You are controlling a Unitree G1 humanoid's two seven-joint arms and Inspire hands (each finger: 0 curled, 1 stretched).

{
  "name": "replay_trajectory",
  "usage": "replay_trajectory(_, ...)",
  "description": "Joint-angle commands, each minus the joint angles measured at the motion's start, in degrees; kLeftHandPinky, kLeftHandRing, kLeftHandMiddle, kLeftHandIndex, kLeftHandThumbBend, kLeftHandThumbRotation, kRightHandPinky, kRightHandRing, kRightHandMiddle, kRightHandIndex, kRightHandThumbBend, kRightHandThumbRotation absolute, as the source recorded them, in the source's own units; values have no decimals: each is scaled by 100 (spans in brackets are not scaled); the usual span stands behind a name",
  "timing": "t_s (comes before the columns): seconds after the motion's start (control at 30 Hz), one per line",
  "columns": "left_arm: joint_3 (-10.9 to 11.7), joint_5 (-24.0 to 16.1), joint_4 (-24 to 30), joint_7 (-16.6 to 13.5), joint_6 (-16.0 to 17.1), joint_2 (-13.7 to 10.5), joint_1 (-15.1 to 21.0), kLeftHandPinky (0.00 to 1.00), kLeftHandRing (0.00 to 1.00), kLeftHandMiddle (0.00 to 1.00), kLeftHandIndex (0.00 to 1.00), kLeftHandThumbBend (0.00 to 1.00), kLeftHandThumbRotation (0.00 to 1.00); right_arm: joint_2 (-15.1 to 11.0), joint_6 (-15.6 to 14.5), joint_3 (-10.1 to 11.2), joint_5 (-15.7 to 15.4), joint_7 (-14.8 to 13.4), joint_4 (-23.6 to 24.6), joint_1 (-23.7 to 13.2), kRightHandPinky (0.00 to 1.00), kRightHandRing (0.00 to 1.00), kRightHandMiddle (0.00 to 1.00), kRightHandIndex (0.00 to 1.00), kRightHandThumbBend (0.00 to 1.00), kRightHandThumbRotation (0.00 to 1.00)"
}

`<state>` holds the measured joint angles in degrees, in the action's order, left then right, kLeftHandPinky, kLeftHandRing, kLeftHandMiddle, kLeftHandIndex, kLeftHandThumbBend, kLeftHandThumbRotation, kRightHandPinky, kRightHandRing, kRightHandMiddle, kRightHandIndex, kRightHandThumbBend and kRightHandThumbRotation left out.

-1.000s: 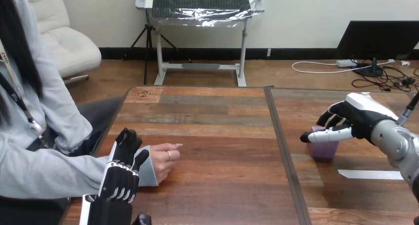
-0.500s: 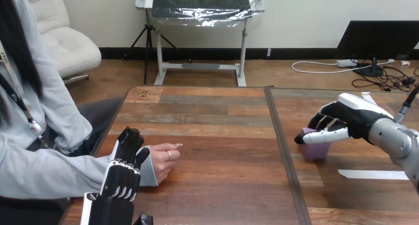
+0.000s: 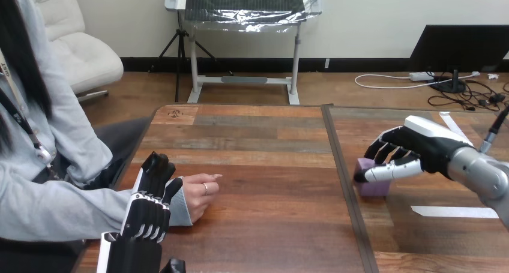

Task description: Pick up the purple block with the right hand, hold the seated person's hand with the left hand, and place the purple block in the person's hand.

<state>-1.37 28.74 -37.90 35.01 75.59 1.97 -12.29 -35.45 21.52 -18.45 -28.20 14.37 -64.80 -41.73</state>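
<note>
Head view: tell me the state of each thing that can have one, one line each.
purple block: gripped between the right hand's thumb and fingers; cannot tell whether it is off the table.
right hand: shut on the purple block.
left hand: open, fingers straight, held above the table, clear of the person's wrist.
person's hand: resting on the table, loosely curled, holding nothing.

Purple block [image 3: 372, 187]: small cube, matte, upright, right half of table [image 3: 270, 225], just right of the dark seam [image 3: 343, 165], mid-depth. It's pinched in the right hand [image 3: 420, 150], with the thumb across its near face and the fingers over its far side. Can't tell if its base touches the tabletop.

Person's hand [image 3: 201, 192]: near left, resting on the table, loosely curled, fingers pointing right. The left hand [image 3: 149, 210] is held above the table, clear of its cuffed wrist, fingers straight. Block and person's hand are well apart.
</note>
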Motion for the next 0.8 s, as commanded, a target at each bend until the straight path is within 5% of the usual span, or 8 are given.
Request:
replay_trajectory(0.0,1,-17,136,28,22,-14,356,91,96,97,95,98,69,-223,61,204,188,68,658,154,65,68,71,71,79,52)
replay_trajectory(0.77,77,-72,60,22,27,-47,427,92,95,96,95,100,72,-661,-555,961,580,205,2883,769,60,63,66,67,84,44)
